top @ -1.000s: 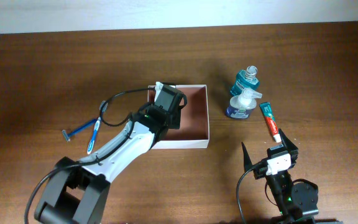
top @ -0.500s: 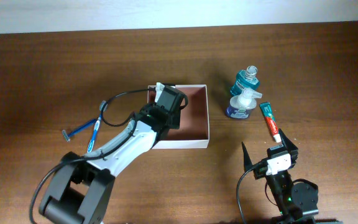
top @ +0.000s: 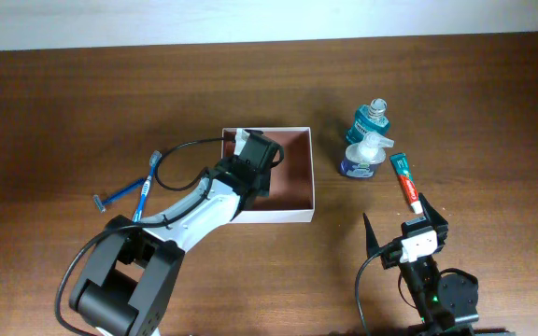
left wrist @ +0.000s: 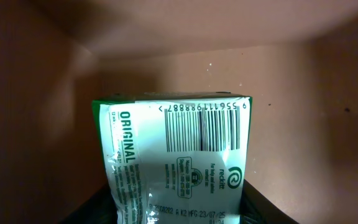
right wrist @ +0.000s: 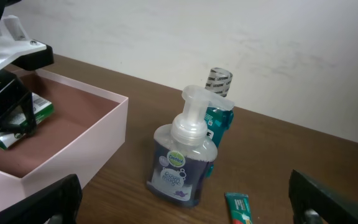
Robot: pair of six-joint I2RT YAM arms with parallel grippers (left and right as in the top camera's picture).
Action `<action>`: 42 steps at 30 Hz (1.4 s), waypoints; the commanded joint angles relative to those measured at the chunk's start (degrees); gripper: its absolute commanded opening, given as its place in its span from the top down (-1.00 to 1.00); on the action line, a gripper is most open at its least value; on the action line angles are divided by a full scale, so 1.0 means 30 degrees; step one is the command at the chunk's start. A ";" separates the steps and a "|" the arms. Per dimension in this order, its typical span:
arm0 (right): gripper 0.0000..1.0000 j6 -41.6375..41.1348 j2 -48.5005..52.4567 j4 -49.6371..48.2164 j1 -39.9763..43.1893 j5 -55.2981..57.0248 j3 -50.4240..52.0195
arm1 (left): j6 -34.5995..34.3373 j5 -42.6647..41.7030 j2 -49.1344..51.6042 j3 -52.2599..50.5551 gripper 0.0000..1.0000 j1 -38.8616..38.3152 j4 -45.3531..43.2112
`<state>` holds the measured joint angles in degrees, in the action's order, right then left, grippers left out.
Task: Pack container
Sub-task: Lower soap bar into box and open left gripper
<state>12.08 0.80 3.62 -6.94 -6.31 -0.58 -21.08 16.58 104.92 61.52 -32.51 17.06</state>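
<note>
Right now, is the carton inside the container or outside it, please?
Inside: the carton, gripped by the left end effector, is low between the container walls, brown floor behind it.

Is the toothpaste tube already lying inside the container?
No, the toothpaste tube lies on the table, outside the container, next to the pump bottle.

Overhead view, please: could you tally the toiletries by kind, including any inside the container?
bottles: 2, mouthwash bottle and pump bottle
toothpaste tube: 1
toothbrush: 1
razor: 1
carton, inside the container: 1
Total: 6
</note>
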 commanded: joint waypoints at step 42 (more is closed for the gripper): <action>-0.97 -0.0022 -0.0182 0.0080 0.0109 -0.0036 0.0087 | 0.0044 0.0401 -0.3082 0.0408 -0.11 0.0007 0.0619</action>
<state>12.03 0.80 3.62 -6.94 -6.33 -0.58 -21.21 16.82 98.41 61.67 -32.51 18.46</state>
